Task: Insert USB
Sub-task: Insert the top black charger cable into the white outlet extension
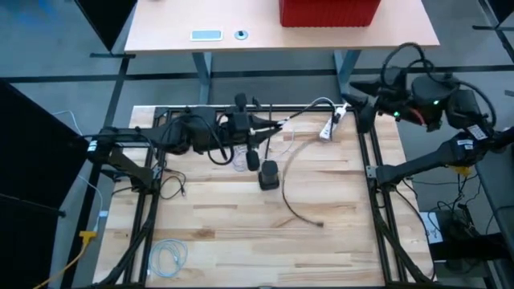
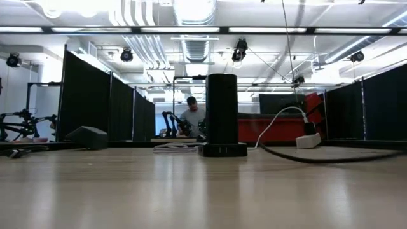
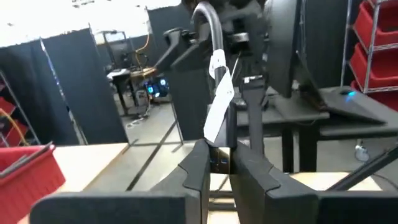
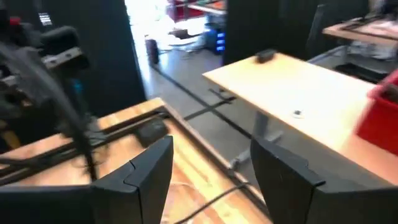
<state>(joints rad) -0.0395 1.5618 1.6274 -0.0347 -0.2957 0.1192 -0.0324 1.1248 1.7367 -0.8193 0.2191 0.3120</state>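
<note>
A black USB hub tower (image 1: pixel 269 175) stands upright on the wooden table, also in the low view (image 2: pixel 221 111). My left gripper (image 1: pixel 265 125) is at the far middle of the table, above and behind the hub, shut on a USB cable plug (image 3: pixel 219 158) that carries a white tag (image 3: pixel 217 102). The cable (image 3: pixel 208 25) loops up beyond the fingers. My right gripper (image 1: pixel 357 103) is raised at the table's far right corner, open and empty (image 4: pixel 211 168). My left gripper pinches the dark plug end of the cable (image 3: pixel 220 149) between its two fingers, just below the white tag. The plug stands up out of the fingers and the cable arches over beyond it. It is lifted clear of the table.
A long black cable (image 1: pixel 291 189) curves across the table right of the hub. A white plug block (image 1: pixel 329 128) with a white lead lies at the far right, also in the low view (image 2: pixel 308 140). A coiled pale cable (image 1: pixel 169 255) lies near the front left.
</note>
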